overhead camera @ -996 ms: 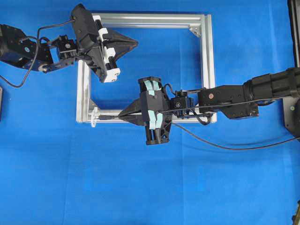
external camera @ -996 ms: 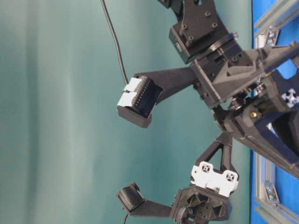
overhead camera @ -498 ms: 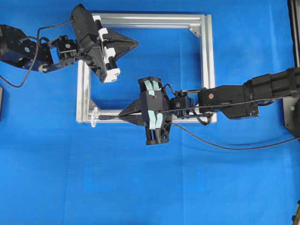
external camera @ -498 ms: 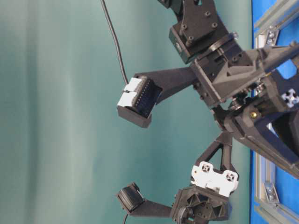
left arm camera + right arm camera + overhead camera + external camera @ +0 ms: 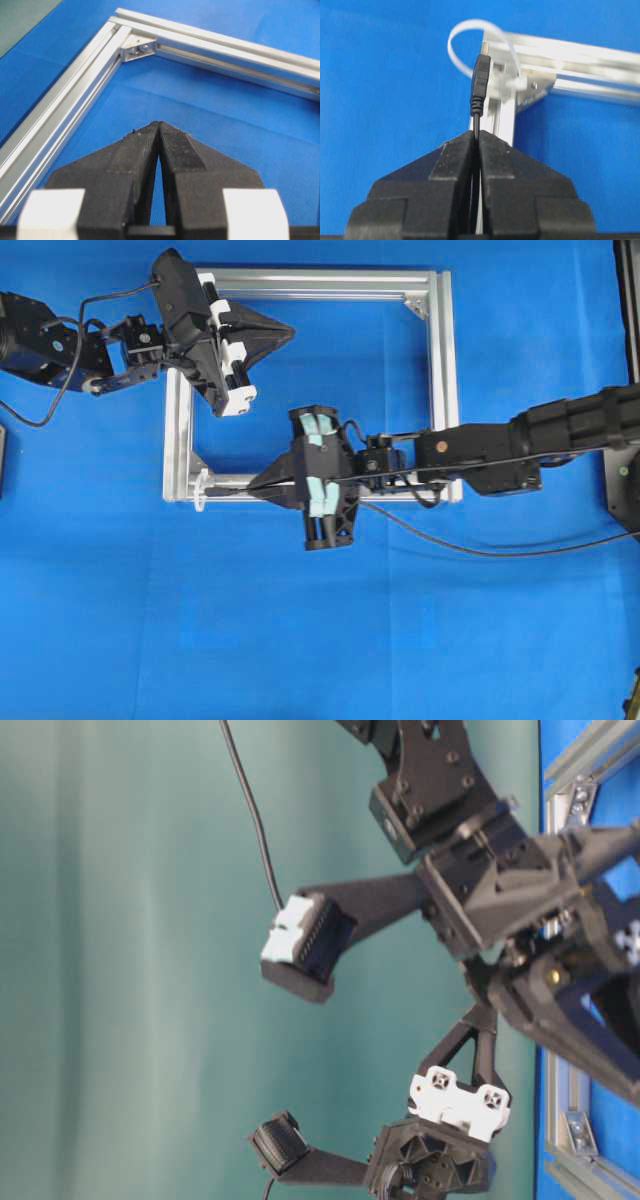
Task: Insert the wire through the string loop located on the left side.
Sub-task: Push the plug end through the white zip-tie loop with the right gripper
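My right gripper (image 5: 252, 487) (image 5: 477, 133) is shut on the thin black wire (image 5: 476, 120), just behind its dark plug (image 5: 480, 80). The plug points at the white string loop (image 5: 470, 21) (image 5: 203, 490), which is fixed at the lower left corner of the silver frame (image 5: 440, 390). In the right wrist view the plug tip lies within the loop's outline; whether it has passed through I cannot tell. The rest of the wire (image 5: 480, 552) trails right over the blue mat. My left gripper (image 5: 288, 333) (image 5: 159, 124) is shut on nothing, above the frame's upper left part.
The square aluminium frame (image 5: 90, 95) lies flat on the blue mat, with a triangular bracket (image 5: 137, 50) in its corner. My right arm (image 5: 560, 430) reaches across the frame's lower bar from the right. A dark object sits at the right edge (image 5: 625, 490).
My right gripper has shifted slightly left with the wire, bringing the plug closer to the string loop. The left arm has not moved.
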Controlling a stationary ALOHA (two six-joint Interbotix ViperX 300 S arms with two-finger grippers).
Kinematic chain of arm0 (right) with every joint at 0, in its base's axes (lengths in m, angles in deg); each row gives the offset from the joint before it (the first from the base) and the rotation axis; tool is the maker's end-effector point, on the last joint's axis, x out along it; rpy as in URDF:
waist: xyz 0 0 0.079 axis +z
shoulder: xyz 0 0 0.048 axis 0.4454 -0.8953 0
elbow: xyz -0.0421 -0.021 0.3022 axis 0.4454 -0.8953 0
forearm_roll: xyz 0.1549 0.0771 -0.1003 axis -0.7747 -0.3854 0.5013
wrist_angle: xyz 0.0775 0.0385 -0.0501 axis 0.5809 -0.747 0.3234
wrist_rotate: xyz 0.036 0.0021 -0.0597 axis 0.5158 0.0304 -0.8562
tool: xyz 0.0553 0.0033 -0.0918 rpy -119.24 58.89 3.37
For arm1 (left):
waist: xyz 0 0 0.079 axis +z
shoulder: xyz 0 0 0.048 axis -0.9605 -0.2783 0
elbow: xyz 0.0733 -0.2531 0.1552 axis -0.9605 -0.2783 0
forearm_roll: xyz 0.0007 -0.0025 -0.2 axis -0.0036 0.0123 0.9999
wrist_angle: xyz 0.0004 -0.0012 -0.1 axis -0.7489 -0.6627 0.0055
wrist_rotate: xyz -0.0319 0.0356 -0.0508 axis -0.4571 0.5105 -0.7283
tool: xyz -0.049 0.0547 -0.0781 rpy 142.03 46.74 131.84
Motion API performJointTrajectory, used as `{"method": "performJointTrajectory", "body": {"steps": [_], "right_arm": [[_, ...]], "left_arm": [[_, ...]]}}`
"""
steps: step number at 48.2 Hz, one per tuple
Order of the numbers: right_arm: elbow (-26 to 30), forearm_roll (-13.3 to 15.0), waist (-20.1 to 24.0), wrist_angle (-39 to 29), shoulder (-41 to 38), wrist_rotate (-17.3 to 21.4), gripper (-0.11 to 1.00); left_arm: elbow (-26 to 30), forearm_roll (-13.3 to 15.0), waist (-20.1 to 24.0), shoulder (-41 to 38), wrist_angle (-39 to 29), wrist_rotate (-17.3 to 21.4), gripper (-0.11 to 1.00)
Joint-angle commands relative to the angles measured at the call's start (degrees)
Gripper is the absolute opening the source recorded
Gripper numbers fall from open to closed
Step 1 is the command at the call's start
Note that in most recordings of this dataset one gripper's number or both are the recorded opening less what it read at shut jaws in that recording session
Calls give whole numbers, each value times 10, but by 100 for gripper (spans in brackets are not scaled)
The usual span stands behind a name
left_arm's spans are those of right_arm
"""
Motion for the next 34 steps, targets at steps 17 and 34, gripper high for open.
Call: {"method": "performJointTrajectory", "body": {"steps": [17, 34], "right_arm": [[90, 1, -2, -6, -40, -1, 0], [105, 1, -2, -17, -51, -1, 0]], "left_arm": [[4, -2, -1, 20, 3, -2, 0], [5, -2, -1, 20, 3, -4, 0]]}}
